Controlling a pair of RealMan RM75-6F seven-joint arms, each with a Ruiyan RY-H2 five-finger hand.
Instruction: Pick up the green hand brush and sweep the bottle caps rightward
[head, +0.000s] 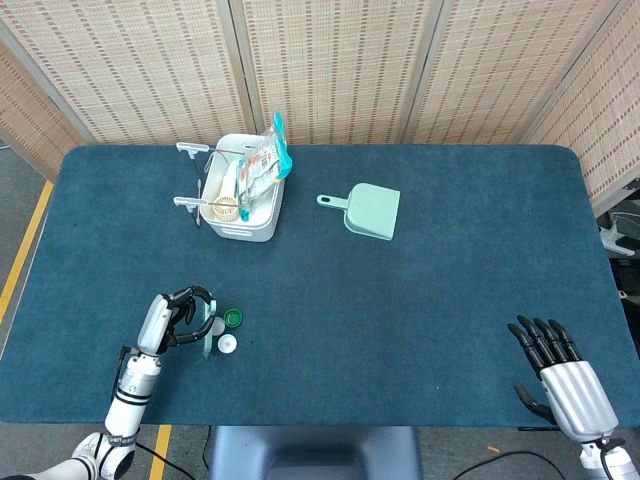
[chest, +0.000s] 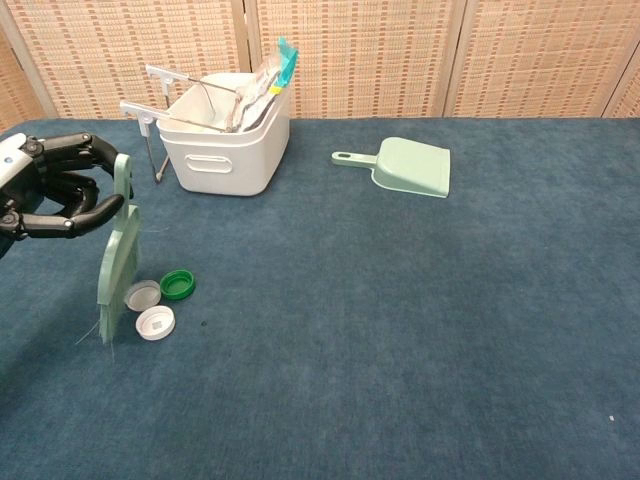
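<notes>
My left hand (chest: 55, 185) (head: 172, 317) grips the handle of the green hand brush (chest: 118, 262) (head: 206, 334), which hangs upright with its bristles down on the blue cloth. Just right of the brush lie three bottle caps: a grey one (chest: 143, 295), a white one (chest: 155, 322) (head: 227, 344) and a green one (chest: 177, 285) (head: 233, 319). The brush edge touches or nearly touches the grey cap. My right hand (head: 558, 381) hovers open above the table's front right corner, far from the caps, and shows only in the head view.
A white bin (chest: 222, 135) (head: 243, 195) full of utensils and packets stands at the back left, with a metal rack handle (chest: 150, 110) sticking out leftward. A pale green dustpan (chest: 405, 167) (head: 369, 210) lies at the back centre.
</notes>
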